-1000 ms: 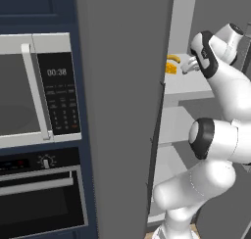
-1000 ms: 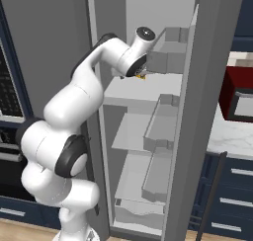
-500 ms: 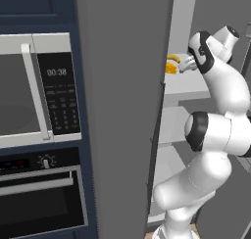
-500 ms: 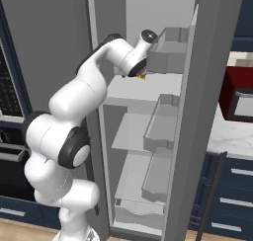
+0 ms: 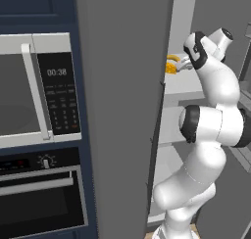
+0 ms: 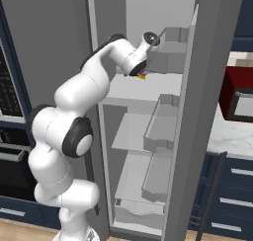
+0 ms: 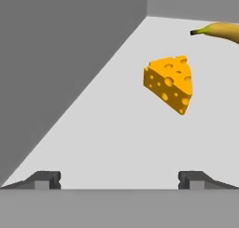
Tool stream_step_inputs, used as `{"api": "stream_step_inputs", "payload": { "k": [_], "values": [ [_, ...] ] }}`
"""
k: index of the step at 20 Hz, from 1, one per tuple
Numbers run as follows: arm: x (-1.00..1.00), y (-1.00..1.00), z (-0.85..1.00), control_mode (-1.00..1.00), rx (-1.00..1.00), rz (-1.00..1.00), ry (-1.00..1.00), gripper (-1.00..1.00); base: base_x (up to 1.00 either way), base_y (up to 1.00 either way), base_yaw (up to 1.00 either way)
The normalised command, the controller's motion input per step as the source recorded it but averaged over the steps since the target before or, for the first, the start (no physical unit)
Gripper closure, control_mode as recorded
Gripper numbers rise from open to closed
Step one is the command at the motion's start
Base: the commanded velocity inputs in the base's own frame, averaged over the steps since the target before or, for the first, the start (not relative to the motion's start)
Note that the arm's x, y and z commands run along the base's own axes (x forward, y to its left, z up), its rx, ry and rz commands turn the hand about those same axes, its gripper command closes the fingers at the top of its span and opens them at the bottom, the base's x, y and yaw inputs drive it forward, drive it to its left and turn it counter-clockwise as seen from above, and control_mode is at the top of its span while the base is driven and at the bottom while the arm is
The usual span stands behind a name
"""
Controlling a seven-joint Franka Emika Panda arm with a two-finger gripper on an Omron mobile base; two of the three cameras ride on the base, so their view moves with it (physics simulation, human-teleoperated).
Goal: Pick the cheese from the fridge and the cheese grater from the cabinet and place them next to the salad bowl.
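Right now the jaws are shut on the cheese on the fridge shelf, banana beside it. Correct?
Not quite. The hand view shows the jaws wide open, the cheese lying free on the fridge shelf ahead of them. The banana does lie beside it.

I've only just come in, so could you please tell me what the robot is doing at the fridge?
The arm is reaching into the open fridge toward the cheese, which lies on an upper shelf with a banana just beyond it. The gripper is open and lined up short of the cheese, not touching it. Nothing has been picked up yet.
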Motion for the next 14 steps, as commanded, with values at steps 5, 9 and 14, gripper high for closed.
{"api": "stream_step_inputs", "payload": {
  "k": [5,9,14],
  "values": [
    [0.21,-0.02,-0.03,-1.00,0.06,0.07,0.00,-1.00,0.00,0.00,0.00],
    [0.21,-0.03,-0.03,-1.00,0.00,0.09,0.00,-1.00,0.00,0.00,0.00],
    [0.23,-0.01,0.00,-1.00,0.00,0.06,-0.02,-1.00,0.00,0.00,0.00]
  ]
}}
